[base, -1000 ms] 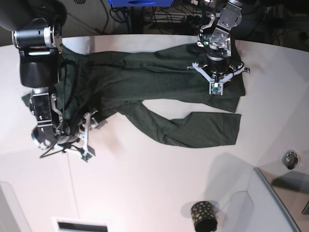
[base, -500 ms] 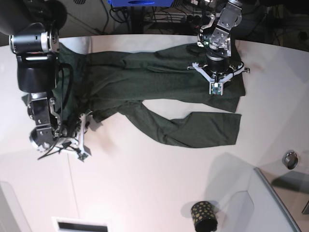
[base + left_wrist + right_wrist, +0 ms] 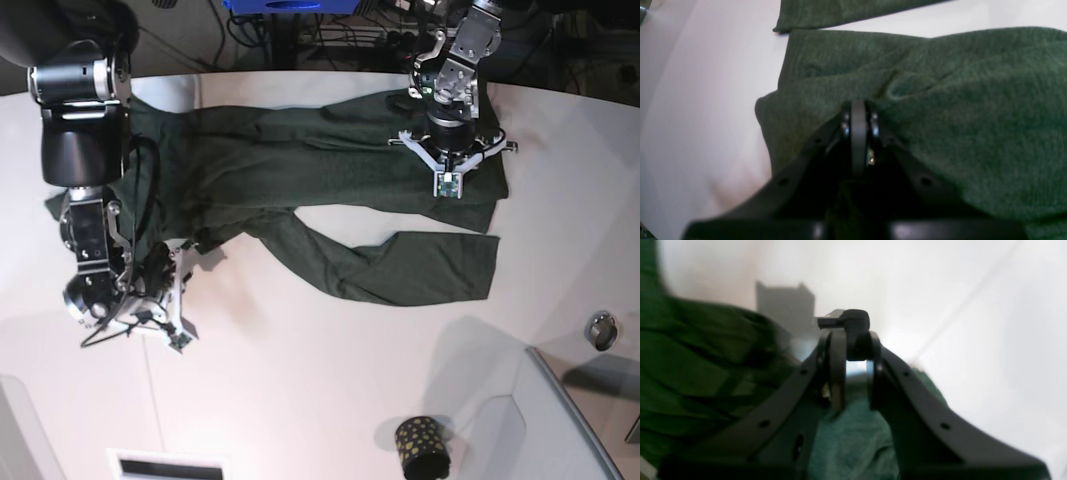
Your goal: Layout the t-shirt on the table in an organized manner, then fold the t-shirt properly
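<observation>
Green jersey, the t-shirt (image 3: 330, 190), lies stretched across the far half of the white surface (image 3: 300, 380), one long strip trailing toward the near side. Left gripper (image 3: 858, 105) sits on the shirt's end, fingers (image 3: 858, 133) pressed together with cloth bunched at their tips. Right gripper (image 3: 848, 340) at the opposite end, fingers (image 3: 836, 373) close with a narrow gap; whether they pinch fabric, I cannot tell. Black gold-dotted cup (image 3: 421, 447) stands near a grey tray (image 3: 560, 420)

Left pincer (image 3: 858, 110) clamped shut, right pincer (image 3: 853, 373) seemingly near-closed.
</observation>
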